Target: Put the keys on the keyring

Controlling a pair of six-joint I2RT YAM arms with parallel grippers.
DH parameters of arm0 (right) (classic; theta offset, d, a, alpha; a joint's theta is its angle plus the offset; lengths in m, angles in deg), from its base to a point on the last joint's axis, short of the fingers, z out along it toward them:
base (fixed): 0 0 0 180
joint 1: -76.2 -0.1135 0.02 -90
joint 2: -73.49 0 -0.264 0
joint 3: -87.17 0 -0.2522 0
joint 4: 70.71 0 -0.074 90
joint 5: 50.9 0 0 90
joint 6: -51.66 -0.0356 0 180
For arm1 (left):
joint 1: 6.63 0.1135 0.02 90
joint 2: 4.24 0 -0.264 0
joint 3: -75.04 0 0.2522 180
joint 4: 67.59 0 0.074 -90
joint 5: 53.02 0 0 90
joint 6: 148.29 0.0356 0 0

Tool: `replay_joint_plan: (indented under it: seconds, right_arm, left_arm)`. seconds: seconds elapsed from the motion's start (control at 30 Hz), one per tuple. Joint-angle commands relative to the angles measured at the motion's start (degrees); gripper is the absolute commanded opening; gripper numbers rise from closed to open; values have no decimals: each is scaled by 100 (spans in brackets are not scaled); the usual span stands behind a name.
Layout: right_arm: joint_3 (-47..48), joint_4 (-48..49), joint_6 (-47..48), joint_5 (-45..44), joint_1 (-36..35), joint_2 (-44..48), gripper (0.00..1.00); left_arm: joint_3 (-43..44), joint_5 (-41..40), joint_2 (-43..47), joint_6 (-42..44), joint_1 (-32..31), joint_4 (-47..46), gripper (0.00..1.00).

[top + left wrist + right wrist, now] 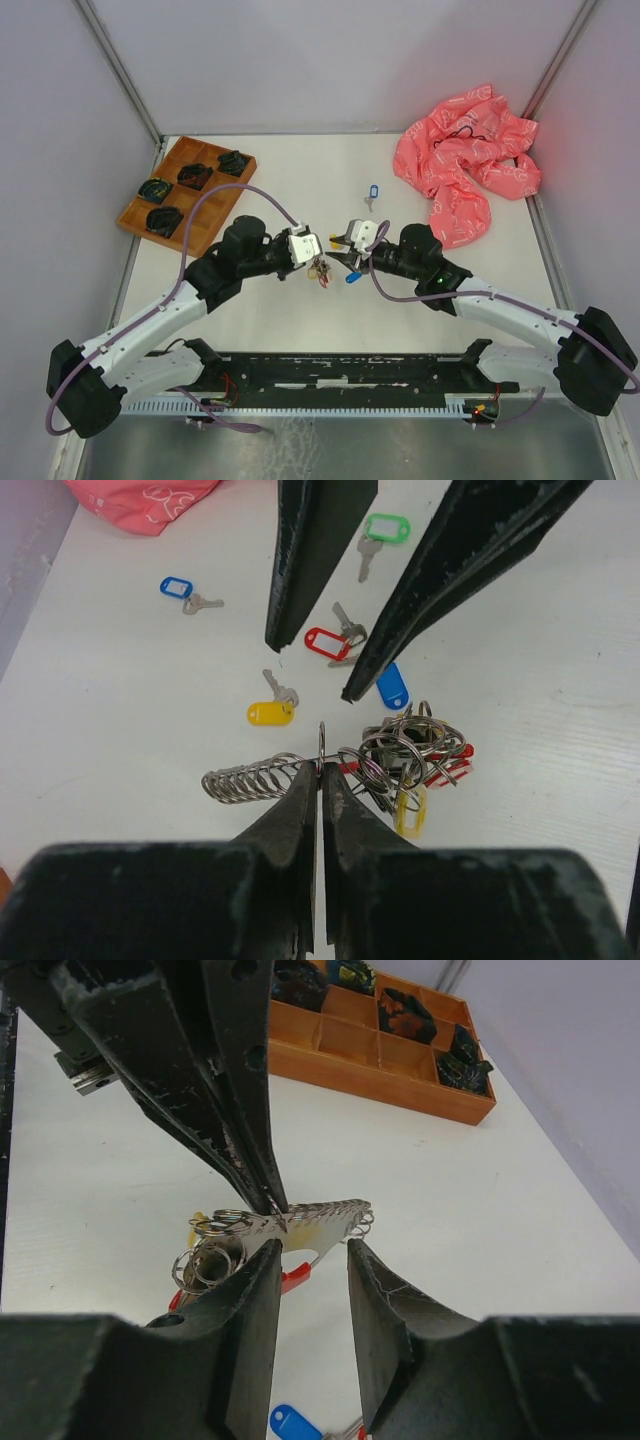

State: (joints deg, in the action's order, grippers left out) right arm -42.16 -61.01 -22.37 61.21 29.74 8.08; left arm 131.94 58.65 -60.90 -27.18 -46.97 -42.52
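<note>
Mid-table, just ahead of the two arm bases: left claw (320, 772) pressed together on one thin wire loop of the keyring (410, 752), pinching it edge-on. The rest of the cluster sits just to one side of the tips. It hangs well clear of the table (120, 730).

Likely reason for the hold: the loop is stood upright and steadied, turned toward the other arm for it to take.

Right claw (312, 1260) faces it head-on, fingers spread part way, nothing between them. Tips near the keyring, apparently not touching.

Keyring's look:
- silvery
- a coiled, spring-like length (250, 777) on one side
- a tangle of split rings on the other
- a red piece beneath
- a yellow tag (408, 810) already among the rings

Outward, loose keys lie flat on the table:
- yellow-tagged key (270, 712) nearest
- red-tagged key (327, 640)
- blue-tagged key (392, 685), just beside a right finger
- green-tagged key (385, 528)
- second blue-tagged key (176, 586), well apart

Wooden tray (400, 1072) and pink cloth (465, 165) sit at the far corners, clear of the work.
</note>
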Motion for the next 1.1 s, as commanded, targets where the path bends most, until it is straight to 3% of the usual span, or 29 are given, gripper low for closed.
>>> replay_joint_plan:
  seconds: [0.0,0.3,0.67,0.97,1.07]
  right_arm:
    - [153,335,114,214,-78,-112,40]
    - [19,965,0,11,-136,-373,35]
    - [-32,967,13,-78,-158,-465,25]
    - [-162,1310,95,-814,-244,-599,1]
    - [-194,1509,145,-1064,-276,-661,1]
  left_arm:
    - [302,186,40,-393,-27,-591,3]
    - [279,304,13,-623,-27,-654,3]
    - [273,240,-19,-968,-27,-852,3]
    - [-64,354,40,-2287,-25,-1382,3]
    - [-277,512,-18,-2894,-27,-1728,3]
